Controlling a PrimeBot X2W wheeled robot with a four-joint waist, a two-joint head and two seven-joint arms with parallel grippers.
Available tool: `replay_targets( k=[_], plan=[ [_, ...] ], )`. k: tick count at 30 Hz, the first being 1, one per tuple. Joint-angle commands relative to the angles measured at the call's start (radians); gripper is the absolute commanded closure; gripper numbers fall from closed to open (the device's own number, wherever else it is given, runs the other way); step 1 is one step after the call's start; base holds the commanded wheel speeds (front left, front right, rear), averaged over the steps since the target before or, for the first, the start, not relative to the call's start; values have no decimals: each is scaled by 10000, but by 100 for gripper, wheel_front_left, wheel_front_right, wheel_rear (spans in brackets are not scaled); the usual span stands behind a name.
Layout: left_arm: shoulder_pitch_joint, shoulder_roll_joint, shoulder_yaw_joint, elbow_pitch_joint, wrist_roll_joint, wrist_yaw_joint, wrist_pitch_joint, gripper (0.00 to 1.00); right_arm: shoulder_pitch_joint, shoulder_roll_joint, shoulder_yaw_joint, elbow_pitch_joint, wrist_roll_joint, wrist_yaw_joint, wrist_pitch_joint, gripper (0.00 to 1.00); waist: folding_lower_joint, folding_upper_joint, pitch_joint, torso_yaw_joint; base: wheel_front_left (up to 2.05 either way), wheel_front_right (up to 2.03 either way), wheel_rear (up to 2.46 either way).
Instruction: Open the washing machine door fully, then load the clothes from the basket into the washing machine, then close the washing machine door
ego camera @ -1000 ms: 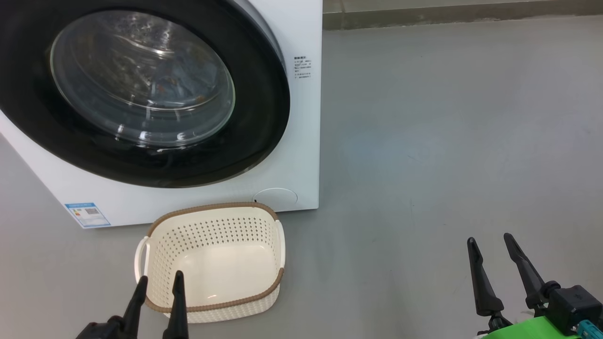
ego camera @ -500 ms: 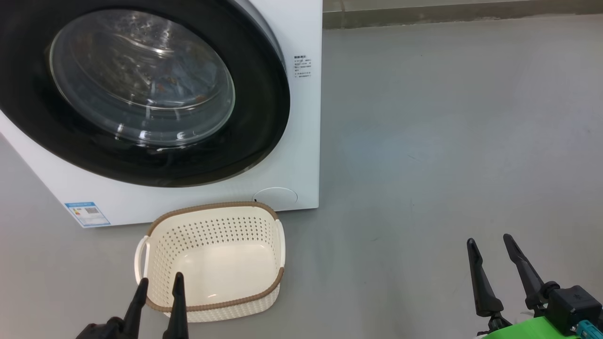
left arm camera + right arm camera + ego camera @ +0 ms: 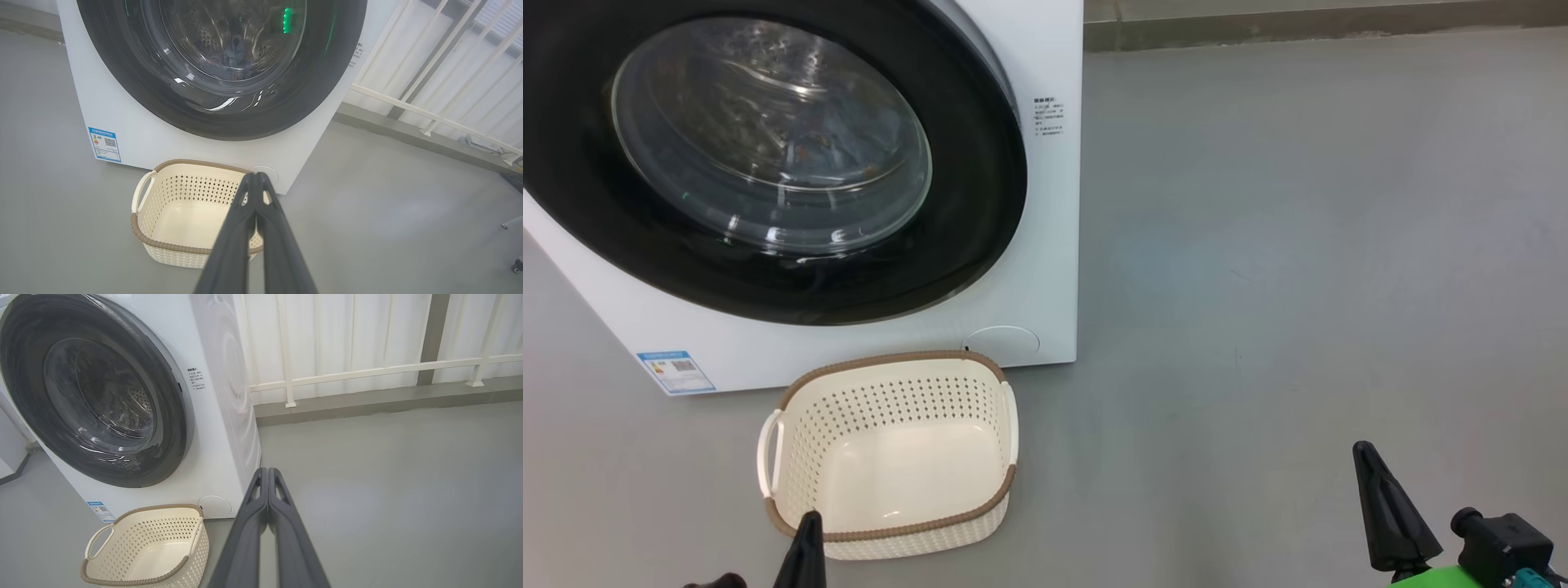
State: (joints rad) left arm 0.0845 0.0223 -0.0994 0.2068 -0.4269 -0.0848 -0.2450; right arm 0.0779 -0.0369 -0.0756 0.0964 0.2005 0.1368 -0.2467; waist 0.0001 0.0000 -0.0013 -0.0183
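One washing machine door (image 3: 768, 163), round and glossy black with a bulging glass window, lies shut flat against the front of one white washing machine (image 3: 1045, 245). Through the glass, the left wrist view shows a bluish bundle of clothes (image 3: 237, 57) low in the steel drum; how many pieces it holds cannot be told. One blue label sticker (image 3: 676, 371) sits at the lower left corner of the machine's front, and one round white cap (image 3: 1001, 341) at the lower right.

One basket (image 3: 890, 396) stands on the grey floor (image 3: 1298, 245) just in front of the machine, below the door, its bare cream bottom showing. It has two side handles and a brown rim.

Two end effectors hang low, apart from everything. The left end effector (image 3: 809, 516) is at the basket's near rim in the head view, its two fingers pressed together on nothing. The right end effector (image 3: 1364, 447) is well to the right over open floor, its two fingers likewise pressed together and holding nothing. One white railing (image 3: 367, 371) runs behind the machine.
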Motion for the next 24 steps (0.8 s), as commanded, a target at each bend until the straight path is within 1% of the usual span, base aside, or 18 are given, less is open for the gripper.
replay_targets(
  k=[1, 6, 24],
  plan=[
    [-207, 92, 97, -200, -300, -23, 76, 100, -171, -73, 31, -217, 384, -3, 51, 100, 21, 0, -11, 3, 0, 0, 0],
    [-280, 107, 172, -167, -790, -42, 216, 100, -246, -107, 54, -133, 995, -6, 170, 100, 0, 0, 6, 10, 0, 0, 0],
    [-549, 155, 457, -73, -2560, -108, 729, 100, -507, -198, 104, 127, 3169, -14, 618, 100, -1, 0, 16, 37, 0, 0, 0]
  ],
)
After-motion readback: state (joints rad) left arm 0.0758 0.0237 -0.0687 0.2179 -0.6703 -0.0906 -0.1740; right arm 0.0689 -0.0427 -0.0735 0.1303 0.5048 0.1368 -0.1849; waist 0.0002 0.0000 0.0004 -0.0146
